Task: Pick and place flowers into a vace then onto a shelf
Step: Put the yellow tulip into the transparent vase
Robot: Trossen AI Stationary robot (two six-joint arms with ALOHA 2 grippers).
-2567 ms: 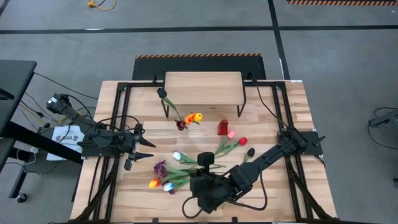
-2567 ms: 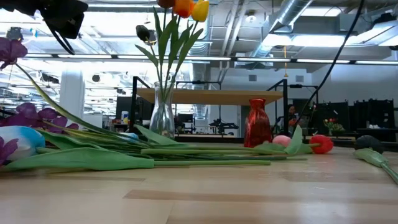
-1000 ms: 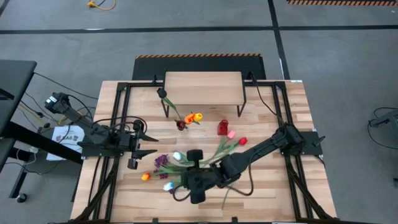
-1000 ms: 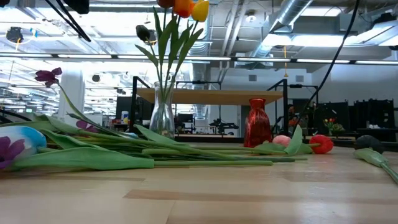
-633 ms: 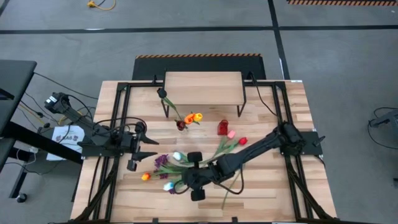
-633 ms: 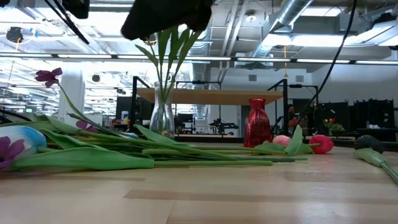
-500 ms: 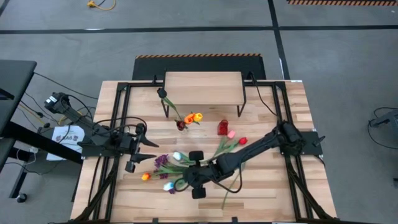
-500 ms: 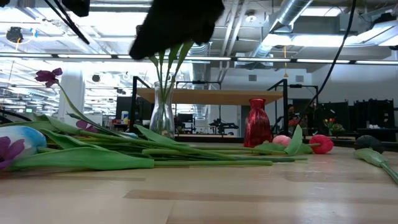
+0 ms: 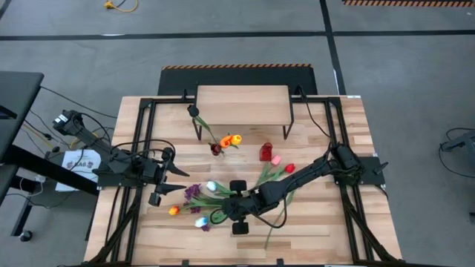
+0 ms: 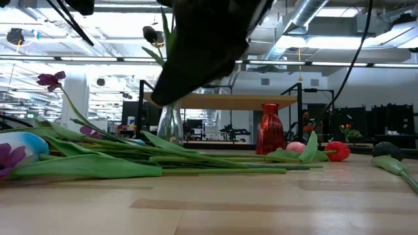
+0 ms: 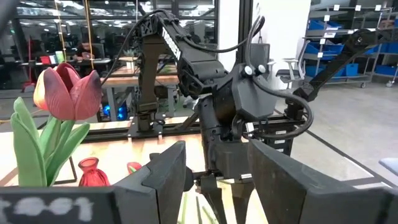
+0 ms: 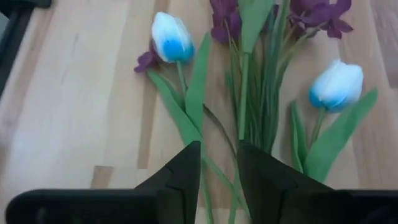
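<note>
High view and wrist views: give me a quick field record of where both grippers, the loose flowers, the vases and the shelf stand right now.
right gripper: low over the loose flowers, fingers slightly apart, nothing held
left gripper: waiting at table's left, open, empty
glass vase: upright in front of the shelf, holds several tulips
red vase: upright, beside the glass vase, no flowers in it
shelf: far side of table, top bare

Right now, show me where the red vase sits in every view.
High view: red vase, mid-table, near the shelf's front edge.
Low view: right of centre, below the shelf top.
Left wrist view: beside the tulip's leaves.
Right wrist view: not in it.
Shared landmark: the shelf.
</note>
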